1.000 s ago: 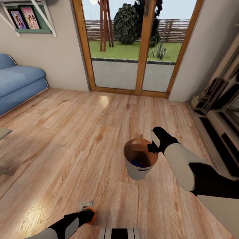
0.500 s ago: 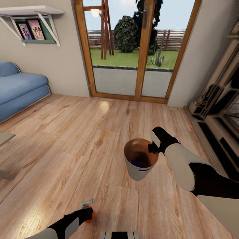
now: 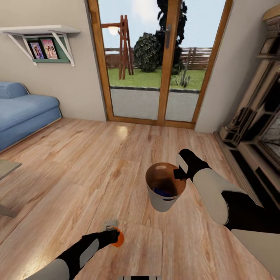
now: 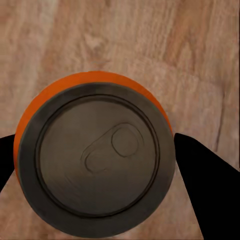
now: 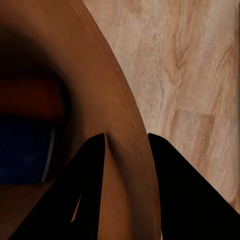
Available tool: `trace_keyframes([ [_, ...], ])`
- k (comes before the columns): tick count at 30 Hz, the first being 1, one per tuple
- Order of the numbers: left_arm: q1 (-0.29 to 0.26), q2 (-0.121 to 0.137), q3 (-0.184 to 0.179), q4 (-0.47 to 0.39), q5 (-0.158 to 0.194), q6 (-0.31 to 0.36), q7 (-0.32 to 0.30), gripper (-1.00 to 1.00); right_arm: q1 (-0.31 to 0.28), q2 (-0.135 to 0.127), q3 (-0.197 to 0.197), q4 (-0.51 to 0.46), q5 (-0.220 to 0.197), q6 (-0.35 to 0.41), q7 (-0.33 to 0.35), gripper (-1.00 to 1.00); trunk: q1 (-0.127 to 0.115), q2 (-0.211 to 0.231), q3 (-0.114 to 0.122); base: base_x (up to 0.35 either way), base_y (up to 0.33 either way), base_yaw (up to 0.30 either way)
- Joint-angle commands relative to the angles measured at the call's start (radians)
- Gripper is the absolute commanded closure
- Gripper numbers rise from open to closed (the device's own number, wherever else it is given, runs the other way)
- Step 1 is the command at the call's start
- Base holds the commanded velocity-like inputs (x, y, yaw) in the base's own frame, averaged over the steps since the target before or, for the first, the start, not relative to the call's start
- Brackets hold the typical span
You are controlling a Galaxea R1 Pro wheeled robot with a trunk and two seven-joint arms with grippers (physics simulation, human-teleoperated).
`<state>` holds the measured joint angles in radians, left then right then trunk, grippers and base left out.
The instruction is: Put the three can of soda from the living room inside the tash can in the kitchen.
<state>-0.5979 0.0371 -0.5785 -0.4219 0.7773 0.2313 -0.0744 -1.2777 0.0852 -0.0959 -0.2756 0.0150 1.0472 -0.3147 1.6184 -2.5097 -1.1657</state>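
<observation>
Bucket first: in the head view we see it held up over the plank floor, light grey outside and glossy brown inside, with a dark slot just under the rim on the side facing us. Our right gripper meets its rim on the side nearest the fireplace. Down in the bucket we make out a blue can. Lower in this view, nearer our body, our left gripper has an orange can at its tip, above the floor and well apart from the bucket. Ahead of us are wood-framed glass doors, with a blue sofa and a wall shelf off to our left.

In the left wrist view we look straight down on the orange can and its dark grey top with the pull tab. A dark finger presses on one side of it and another on the opposite side, so the jaws are closed against the can and parted only by its width. Wood floor lies behind.

In the right wrist view the bucket's brown wall curves up between our two dark fingers, one inside and one outside, the jaws pinched on the rim. Deep inside we see the blue can with a reddish can beside it; whether the two touch we cannot tell.
</observation>
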Motion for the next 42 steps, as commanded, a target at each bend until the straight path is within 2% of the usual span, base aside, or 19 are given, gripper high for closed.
trace_keyframes([
  [1, 0.001, 0.009, 0.0, -0.035, -0.002, 0.023, 0.0, 1.0, 0.0, 0.0, 0.004, 0.0, -0.006, 0.0, 0.004, 1.0, 0.0, 0.0, 0.004, 0.0, 0.0, 0.0],
  [3, 0.001, 0.028, 0.0, -0.105, 0.0, 0.066, 0.002, 1.0, 0.001, 0.0, 0.015, 0.0, -0.005, 0.0, 0.004, 1.0, -0.001, 0.001, 0.012, 0.0, 0.0, 0.0],
  [6, 0.001, 0.074, 0.003, -0.285, 0.001, 0.205, 0.004, 1.0, 0.015, -0.001, 0.029, -0.002, -0.005, 0.0, 0.003, 1.0, -0.003, 0.001, 0.023, 0.0, 0.0, 0.0],
  [10, 0.001, 0.092, 0.01, -0.417, 0.002, 0.32, 0.005, 1.0, 0.037, -0.002, 0.037, -0.007, -0.004, 0.0, 0.003, 1.0, -0.004, 0.002, 0.039, 0.0, 0.0, 0.0],
  [11, 0.001, 0.1, 0.033, -0.521, 0.001, 0.403, 0.006, 1.0, 0.055, -0.004, 0.054, -0.009, -0.004, -0.024, 0.003, 1.0, -0.005, 0.003, 0.043, 0.0, 0.0, 0.0],
  [13, 0.001, 0.104, 0.064, -0.588, 0.0, 0.453, 0.008, 1.0, 0.063, -0.005, 0.066, -0.009, -0.004, -0.046, 0.003, 1.0, -0.006, 0.003, 0.05, 0.0, 0.0, 0.0],
  [14, 0.001, 0.107, 0.103, -0.649, -0.001, 0.495, 0.015, 1.0, 0.069, -0.006, 0.074, -0.01, -0.004, -0.062, 0.003, 1.0, -0.006, 0.003, 0.054, 0.0, 0.0, 0.0],
  [15, 0.001, 0.108, 0.124, -0.676, -0.002, 0.513, 0.02, 1.0, 0.071, -0.007, 0.077, -0.01, -0.004, -0.067, 0.003, 1.0, -0.007, 0.004, 0.058, 0.0, 0.0, 0.0],
  [16, 0.001, 0.109, 0.16, -0.724, -0.004, 0.548, 0.032, 1.0, 0.076, -0.007, 0.082, -0.01, -0.004, -0.076, 0.003, 1.0, -0.007, 0.004, 0.062, 0.0, 0.0, 0.0],
  [18, 0.0, 0.107, 0.186, -0.766, -0.005, 0.583, 0.044, 1.0, 0.082, -0.008, 0.085, -0.011, -0.004, -0.082, 0.002, 1.0, -0.008, 0.004, 0.07, 0.0, 0.0, 0.0],
  [20, 0.0, 0.109, 0.215, -0.856, -0.003, 0.652, 0.058, 1.0, 0.102, -0.008, 0.088, -0.012, -0.005, -0.112, 0.0, 1.0, -0.009, 0.005, 0.077, 0.0, 0.0, 0.0],
  [27, 0.0, 0.107, 0.235, -1.0, 0.0, 0.723, 0.073, 1.0, 0.141, -0.008, 0.089, -0.01, -0.006, -0.183, -0.028, 1.0, -0.012, 0.006, 0.104, 0.0, 0.0, 0.0],
  [38, 0.0, 0.111, 0.24, -1.053, 0.004, 0.738, 0.076, 1.0, 0.194, -0.007, 0.091, -0.009, -0.006, -0.254, -0.06, 1.0, -0.017, 0.009, 0.147, 0.0, 0.0, 0.0],
  [42, 0.0, 0.111, 0.266, -1.058, 0.006, 0.749, 0.076, 1.0, 0.2, -0.006, 0.091, -0.006, -0.006, -0.264, -0.062, 1.0, -0.022, 0.017, 0.162, 0.0, 0.0, 0.0],
])
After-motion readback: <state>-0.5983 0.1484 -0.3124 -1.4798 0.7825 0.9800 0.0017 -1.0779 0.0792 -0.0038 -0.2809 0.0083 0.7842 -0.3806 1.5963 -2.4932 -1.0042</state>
